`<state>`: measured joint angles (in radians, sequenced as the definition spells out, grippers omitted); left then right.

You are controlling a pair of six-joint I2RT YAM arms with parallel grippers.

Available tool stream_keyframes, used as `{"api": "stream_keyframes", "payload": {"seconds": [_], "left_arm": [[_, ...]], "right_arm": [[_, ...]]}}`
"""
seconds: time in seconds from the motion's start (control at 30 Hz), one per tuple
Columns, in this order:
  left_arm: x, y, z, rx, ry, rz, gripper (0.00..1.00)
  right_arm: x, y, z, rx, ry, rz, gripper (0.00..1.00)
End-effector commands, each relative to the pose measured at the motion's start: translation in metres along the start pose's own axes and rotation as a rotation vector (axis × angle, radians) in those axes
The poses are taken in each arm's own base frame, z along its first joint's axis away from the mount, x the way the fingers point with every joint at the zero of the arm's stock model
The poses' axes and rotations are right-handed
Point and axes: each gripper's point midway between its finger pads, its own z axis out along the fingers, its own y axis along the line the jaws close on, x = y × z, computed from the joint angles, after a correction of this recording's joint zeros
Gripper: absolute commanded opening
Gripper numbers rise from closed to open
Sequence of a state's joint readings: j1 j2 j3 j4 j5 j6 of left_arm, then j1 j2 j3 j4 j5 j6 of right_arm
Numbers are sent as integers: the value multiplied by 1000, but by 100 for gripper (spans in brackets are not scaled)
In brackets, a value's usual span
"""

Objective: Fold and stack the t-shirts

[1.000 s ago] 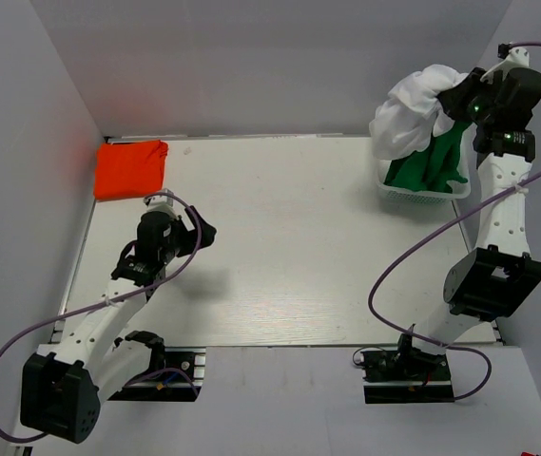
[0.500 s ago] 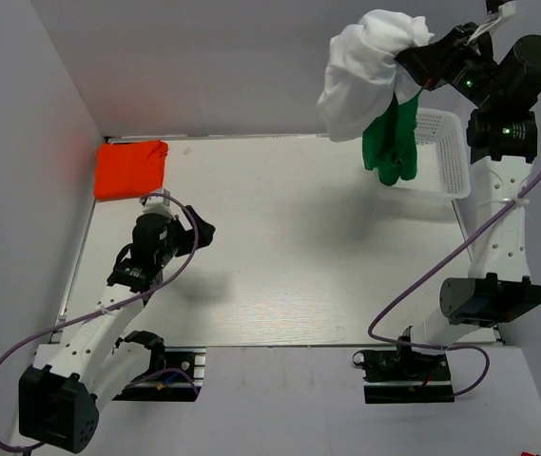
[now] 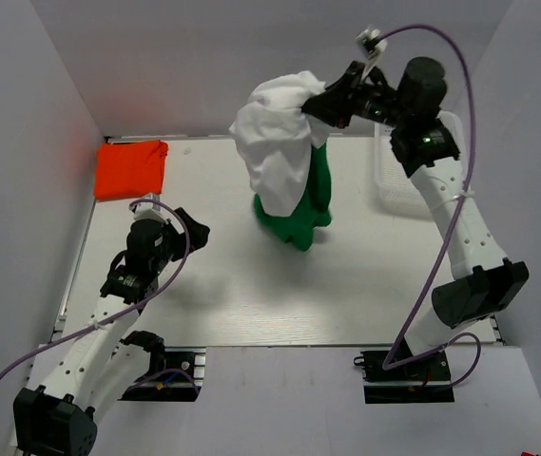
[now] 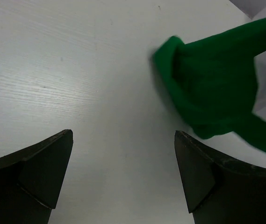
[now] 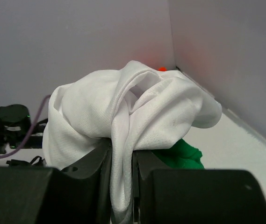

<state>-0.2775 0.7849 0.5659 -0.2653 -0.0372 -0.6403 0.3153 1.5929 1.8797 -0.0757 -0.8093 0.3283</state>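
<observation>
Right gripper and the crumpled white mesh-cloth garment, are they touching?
Touching. The right wrist view shows the crumpled white mesh-cloth garment pinched between the right gripper's two black fingers.

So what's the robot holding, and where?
Right gripper pinches a bunched fold of white cloth, green t-shirt dangling under it; left gripper holds nothing.

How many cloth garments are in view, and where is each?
3. A folded bright orange-red cloth t-shirt lies at the table's far left corner. A white mesh cloth garment and a deep green cloth t-shirt hang together from the right claw. More may be hidden inside it.
</observation>
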Motion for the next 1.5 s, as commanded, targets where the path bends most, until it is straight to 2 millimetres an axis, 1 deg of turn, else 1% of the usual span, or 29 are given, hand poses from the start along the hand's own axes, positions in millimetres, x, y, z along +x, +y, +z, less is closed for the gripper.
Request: {"api": "stream_keyframes", "payload": {"seconds": [0.0, 0.03, 0.07, 0.1, 0.13, 0.17, 0.23, 0.27, 0.3, 0.37, 0.43, 0.57, 0.63, 0.77, 0.8, 0.83, 0.9, 0.93, 0.97, 1.0, 1.03, 1.07, 1.13, 1.17, 1.2, 1.27, 1.33, 1.37, 1.47], "left_arm": [[-1, 18, -9, -110, -27, -75, 100], [4, 24, -9, -131, -19, -85, 100], [-1, 25, -10, -141, -43, -97, 100], [6, 34, -11, -176, -29, -110, 100], [5, 36, -13, -190, -38, -125, 100], [4, 41, -13, -219, -53, -131, 100], [4, 47, -14, -246, -56, -137, 100], [6, 48, -15, -252, -49, -135, 100], [6, 48, -15, -252, -49, -135, 100], [8, 49, -14, -258, -42, -134, 100], [6, 45, -12, -246, -41, -136, 100], [13, 43, -3, -234, 3, -114, 100], [12, 41, -1, -225, 9, -94, 100], [12, 36, 4, -217, 37, -83, 100], [15, 38, 5, -225, 46, -82, 100], [16, 36, 5, -217, 53, -83, 100], [18, 38, 7, -222, 60, -82, 100], [18, 38, 7, -222, 60, -82, 100], [19, 39, 7, -222, 61, -70, 100], [23, 42, 8, -228, 68, -68, 100], [21, 41, 6, -221, 60, -70, 100], [29, 44, 8, -216, 77, -61, 100], [31, 43, 8, -202, 77, -63, 100], [31, 43, 8, -202, 77, -63, 100], [31, 43, 8, -202, 77, -63, 100], [29, 42, 8, -196, 71, -55, 100], [30, 41, 8, -188, 77, -46, 100], [29, 38, 9, -173, 78, -48, 100], [29, 38, 8, -173, 79, -37, 100]], "right_arm": [[47, -27, 18, 84, 33, -15, 0], [45, -26, 18, 94, 1, -45, 4], [58, -33, 20, 132, 4, -34, 10], [122, -48, 16, 160, 94, 62, 20], [123, -49, 18, 156, 56, 37, 59], [140, -52, 17, 175, 74, 64, 90], [198, -66, 9, 233, 166, 167, 90], [221, -70, 6, 254, 208, 204, 90], [238, -80, 3, 307, 238, 223, 90], [273, -85, -11, 365, 314, 271, 90], [295, -95, -25, 463, 358, 283, 90], [296, -94, -41, 523, 386, 191, 90], [289, -77, -39, 500, 392, 121, 90], [300, -53, -24, 463, 456, 9, 90], [297, -44, -13, 422, 468, -38, 90], [311, -37, -5, 402, 504, -37, 90], [320, -29, 12, 372, 548, -71, 90], [335, -33, 17, 382, 585, -61, 90], [341, -38, 26, 385, 599, -59, 90], [337, -39, 35, 387, 598, -49, 90], [347, -40, 42, 381, 631, -38, 90], [354, -39, 51, 365, 642, -6, 90], [361, -31, 61, 348, 653, 11, 90], [382, -33, 63, 349, 699, 21, 90], [386, -35, 64, 367, 708, 13, 90], [393, -36, 71, 378, 725, 11, 60], [386, -38, 76, 397, 701, 16, 24], [375, -38, 83, 401, 655, 11, 0], [332, -35, 83, 422, 526, -20, 0]]}}
